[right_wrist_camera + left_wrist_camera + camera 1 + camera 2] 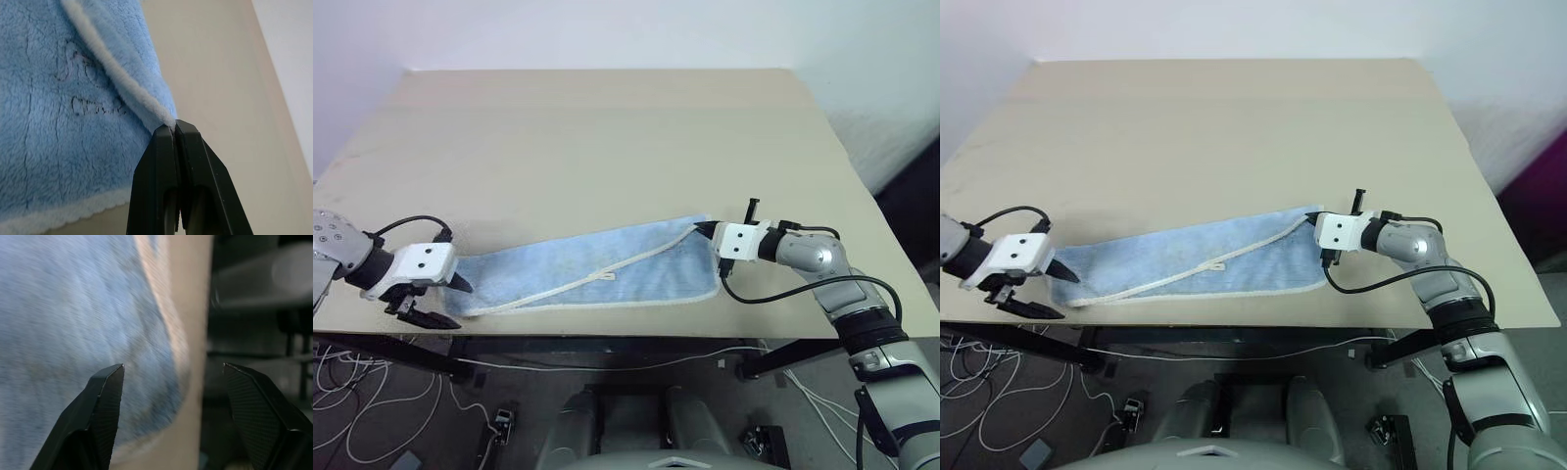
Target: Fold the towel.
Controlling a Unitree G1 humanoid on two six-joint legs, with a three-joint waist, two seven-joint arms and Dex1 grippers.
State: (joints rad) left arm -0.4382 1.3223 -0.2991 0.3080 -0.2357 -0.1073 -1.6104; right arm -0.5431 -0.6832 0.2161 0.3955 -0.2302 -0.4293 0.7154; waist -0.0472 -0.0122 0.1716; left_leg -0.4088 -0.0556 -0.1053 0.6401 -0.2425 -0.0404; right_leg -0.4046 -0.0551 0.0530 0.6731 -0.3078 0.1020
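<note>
The towel (73, 137) bears faint stitched marks, not legible.

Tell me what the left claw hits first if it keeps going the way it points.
Probably the towel end by the table edge: the open left claw straddles it, though depth is unclear.

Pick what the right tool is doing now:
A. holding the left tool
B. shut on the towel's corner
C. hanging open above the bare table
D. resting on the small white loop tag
B: the right tool has its fingers pressed together on the white-edged corner of the towel, as the right wrist view shows.
</note>
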